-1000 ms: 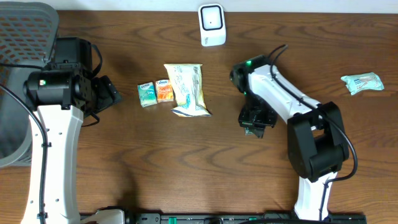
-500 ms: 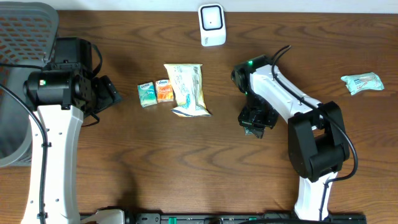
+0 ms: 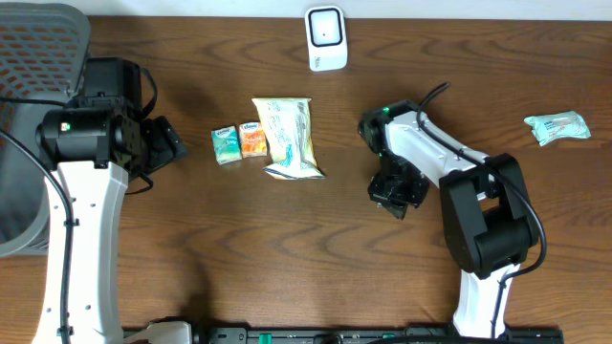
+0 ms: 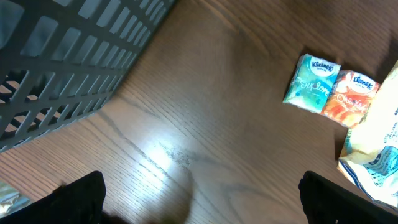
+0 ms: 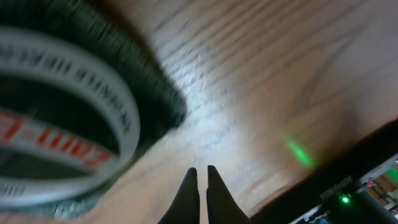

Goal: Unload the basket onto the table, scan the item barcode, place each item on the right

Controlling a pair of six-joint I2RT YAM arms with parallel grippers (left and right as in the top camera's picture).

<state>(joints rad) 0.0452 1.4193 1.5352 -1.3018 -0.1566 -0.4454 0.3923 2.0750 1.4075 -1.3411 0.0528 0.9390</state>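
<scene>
the barcode scanner (image 3: 326, 38), a small white unit, is standing at the far edge of the counter (image 3: 316, 248), near the middle. nearer and to its left, three items are lying in a row – a teal kleenex pack (image 3: 225, 145), an orange kleenex pack (image 3: 252, 139) touching its right side, and a pale snack bag (image 3: 287, 139) just beside the orange one. no pincer is touching any of them. a fourth item, a light teal packet (image 3: 557, 127), is lying well apart at the far right.

the left pincer (image 3: 170, 143) is hanging at the left of the counter, pointing right towards the row, with its jaws spread wide and nothing between them. its wrist view is showing both dark fingertips (image 4: 79, 198) at the lower corners, the two kleenex packs and a corner of the bag at the right, and the grey mesh basket (image 4: 62, 56) at the far left.

the right pincer (image 3: 392, 201) is hanging low over bare wood to the right of the snack bag, apart from it. its fingers (image 5: 188, 198) are pressing together – fully closed, gripping nothing. a blurred dark round shape with a white band (image 5: 68, 118) is filling the left of that wrist view; what it is cannot be told.
</scene>
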